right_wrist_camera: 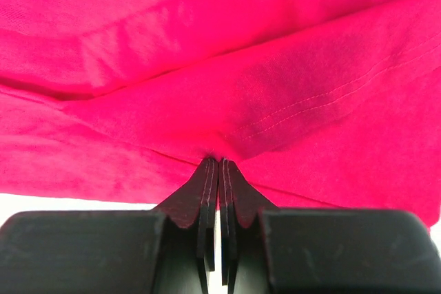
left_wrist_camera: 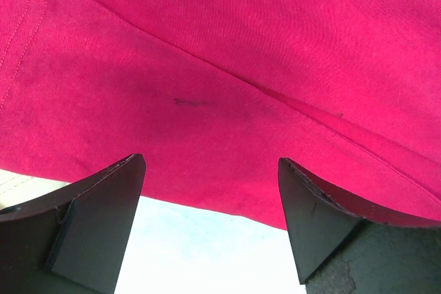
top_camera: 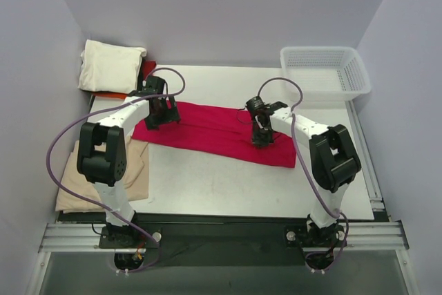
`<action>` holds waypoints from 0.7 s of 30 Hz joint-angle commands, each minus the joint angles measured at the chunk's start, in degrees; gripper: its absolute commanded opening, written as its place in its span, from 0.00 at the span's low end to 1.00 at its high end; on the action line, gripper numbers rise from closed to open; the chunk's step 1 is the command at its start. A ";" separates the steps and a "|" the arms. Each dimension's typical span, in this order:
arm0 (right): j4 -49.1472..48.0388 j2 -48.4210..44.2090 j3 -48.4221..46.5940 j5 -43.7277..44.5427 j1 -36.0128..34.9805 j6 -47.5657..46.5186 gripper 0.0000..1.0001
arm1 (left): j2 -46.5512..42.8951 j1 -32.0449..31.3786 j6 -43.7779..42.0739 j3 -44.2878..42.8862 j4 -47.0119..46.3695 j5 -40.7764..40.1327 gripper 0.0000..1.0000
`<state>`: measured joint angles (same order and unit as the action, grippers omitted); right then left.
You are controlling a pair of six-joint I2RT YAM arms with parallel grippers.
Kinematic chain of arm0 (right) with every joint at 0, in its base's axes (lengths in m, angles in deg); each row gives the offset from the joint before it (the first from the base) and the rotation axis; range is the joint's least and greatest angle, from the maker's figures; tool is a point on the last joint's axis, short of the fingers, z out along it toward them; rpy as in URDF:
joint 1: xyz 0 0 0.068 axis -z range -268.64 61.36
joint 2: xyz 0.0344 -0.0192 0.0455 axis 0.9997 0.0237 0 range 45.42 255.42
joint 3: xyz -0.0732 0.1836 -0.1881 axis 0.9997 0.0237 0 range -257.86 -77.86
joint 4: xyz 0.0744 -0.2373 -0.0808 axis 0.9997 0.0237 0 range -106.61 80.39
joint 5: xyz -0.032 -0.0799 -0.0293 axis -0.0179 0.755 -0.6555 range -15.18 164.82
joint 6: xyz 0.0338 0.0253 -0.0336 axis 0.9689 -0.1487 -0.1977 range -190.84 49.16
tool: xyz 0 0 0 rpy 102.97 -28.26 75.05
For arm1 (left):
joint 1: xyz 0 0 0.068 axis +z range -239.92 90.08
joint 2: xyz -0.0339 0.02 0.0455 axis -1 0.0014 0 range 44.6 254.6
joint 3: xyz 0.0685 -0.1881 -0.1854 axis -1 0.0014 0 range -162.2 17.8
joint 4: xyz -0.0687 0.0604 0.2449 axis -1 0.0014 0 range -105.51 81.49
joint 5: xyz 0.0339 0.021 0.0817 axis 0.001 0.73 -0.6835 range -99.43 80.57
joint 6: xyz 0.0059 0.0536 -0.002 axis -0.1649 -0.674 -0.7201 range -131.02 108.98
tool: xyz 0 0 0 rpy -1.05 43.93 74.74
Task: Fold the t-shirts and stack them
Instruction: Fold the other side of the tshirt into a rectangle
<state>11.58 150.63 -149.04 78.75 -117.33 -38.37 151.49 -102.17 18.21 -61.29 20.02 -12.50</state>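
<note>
The crimson-red t-shirt (top_camera: 214, 132) lies as a long folded band across the middle of the table. My left gripper (top_camera: 162, 112) is open over its left end. In the left wrist view the gripper (left_wrist_camera: 210, 163) has its jaws wide apart at the shirt's (left_wrist_camera: 227, 67) near edge, holding nothing. My right gripper (top_camera: 261, 136) sits on the right part of the shirt. In the right wrist view the gripper (right_wrist_camera: 219, 161) is shut, with a pucker of crimson cloth (right_wrist_camera: 227, 101) pinched at its tips.
A folded cream-white t-shirt (top_camera: 110, 65) lies at the back left on an orange-red one (top_camera: 110, 94). A tan-beige t-shirt (top_camera: 103, 170) lies at the table's left front. A white lattice basket (top_camera: 324, 74) stands at the back right.
</note>
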 commanded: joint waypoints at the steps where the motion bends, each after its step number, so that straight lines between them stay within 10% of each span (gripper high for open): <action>1: 3.54 -1.76 -3.44 3.11 -0.67 -2.05 0.00 | -3.36 0.30 -0.76 0.08 -0.64 -0.53 0.89; 21: 7.50 15.54 -24.88 5.66 1.18 -11.46 0.00 | -4.32 0.56 -1.02 0.25 0.42 -1.85 0.89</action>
<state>15.47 165.06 -170.76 82.88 -116.96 -47.47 150.13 -102.08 18.17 -61.07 20.32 -13.57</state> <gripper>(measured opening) 0.026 0.891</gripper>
